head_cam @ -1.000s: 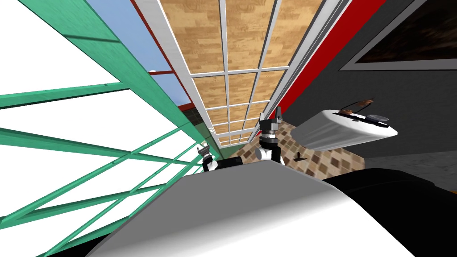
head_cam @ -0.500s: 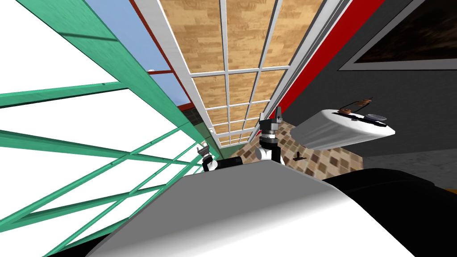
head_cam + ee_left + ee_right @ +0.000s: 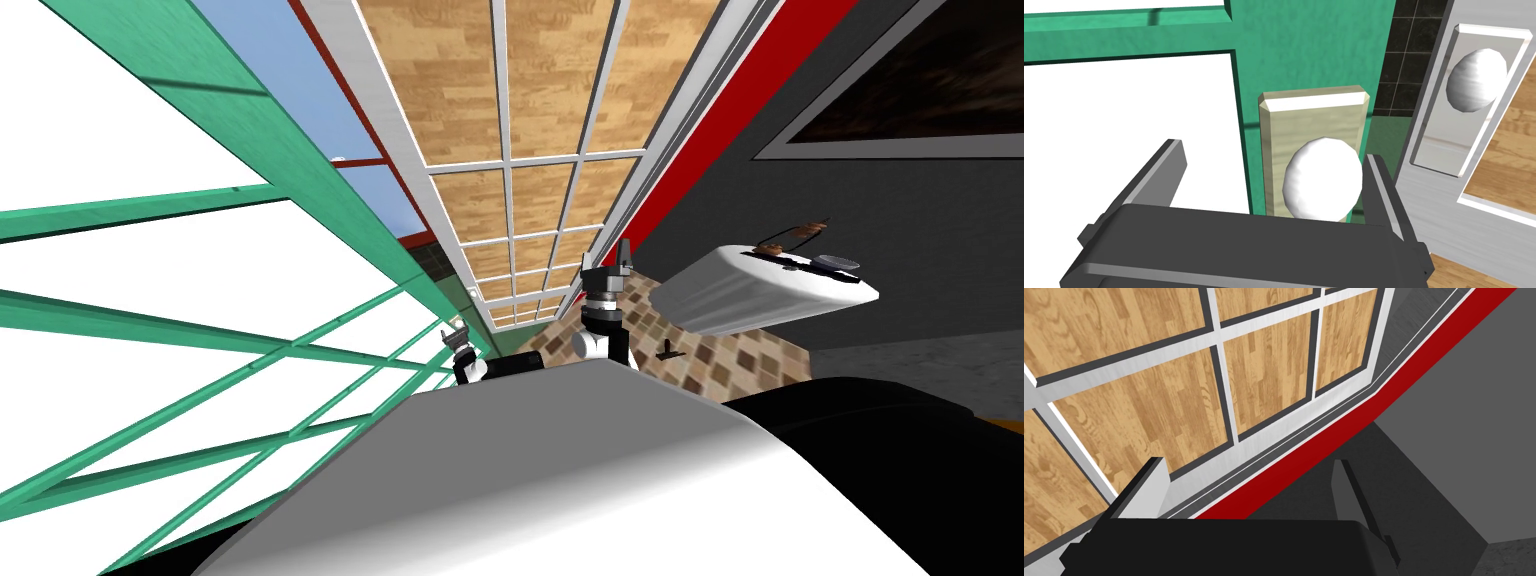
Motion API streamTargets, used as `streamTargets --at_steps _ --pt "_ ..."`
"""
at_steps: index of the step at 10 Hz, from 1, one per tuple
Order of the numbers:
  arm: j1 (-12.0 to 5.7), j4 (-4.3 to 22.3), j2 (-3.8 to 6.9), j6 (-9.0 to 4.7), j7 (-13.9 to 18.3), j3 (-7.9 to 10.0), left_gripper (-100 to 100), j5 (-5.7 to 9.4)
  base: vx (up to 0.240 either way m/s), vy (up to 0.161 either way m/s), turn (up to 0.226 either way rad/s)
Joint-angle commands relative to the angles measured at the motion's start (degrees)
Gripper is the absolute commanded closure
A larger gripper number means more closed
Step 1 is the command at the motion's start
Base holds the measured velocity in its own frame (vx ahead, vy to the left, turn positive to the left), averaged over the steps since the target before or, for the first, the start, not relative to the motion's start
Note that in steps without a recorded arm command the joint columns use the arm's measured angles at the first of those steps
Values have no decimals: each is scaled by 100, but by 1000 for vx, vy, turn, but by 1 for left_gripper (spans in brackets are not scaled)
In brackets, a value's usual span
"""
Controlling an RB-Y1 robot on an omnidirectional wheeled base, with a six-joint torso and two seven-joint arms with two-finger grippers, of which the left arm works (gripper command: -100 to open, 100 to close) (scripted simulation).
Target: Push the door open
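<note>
2 grippers stood open in front of the robot. The left gripper (image 3: 1274,152) had its thin fingers spread around the round white knob (image 3: 1323,179) of the green door (image 3: 1314,45). The knob sat just beside 1 finger and well apart from the other; whether it touched could not be told. It was mounted on a pale beige plate (image 3: 1311,115) near the door's edge, next to a white pane (image 3: 1124,125). Past that edge stood a 2nd, white-framed door (image 3: 1434,200) with its own white knob (image 3: 1476,79) on a grey plate. The right gripper (image 3: 1247,463), fingers apart and holding nothing, pointed at that door's lower frame, near its wood-grained panes (image 3: 1264,373). A red strip (image 3: 1334,433) ran beside the frame, with a dark grey wall (image 3: 1449,438) next to it. Farther to the robot's right, a white basin (image 3: 770,285) hung over a brown tiled floor (image 3: 700,350).
</note>
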Motion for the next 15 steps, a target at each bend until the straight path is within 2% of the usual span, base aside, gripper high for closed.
streamTargets --at_steps 1,9,10,12,13,15 --pt "94 -93 185 8 -48 151 100 49 -1 24 -49" --pt "94 -93 185 8 -48 151 100 49 6 3 0" --pt "-14 -8 81 -15 -35 202 100 41 10 -2 -158" --pt "-29 15 97 -34 -39 257 100 48 6 21 -83" --pt "-62 66 132 -75 -46 381 100 61 -2 44 -72" --pt "-62 66 132 -75 -46 381 100 61 5 15 -15"
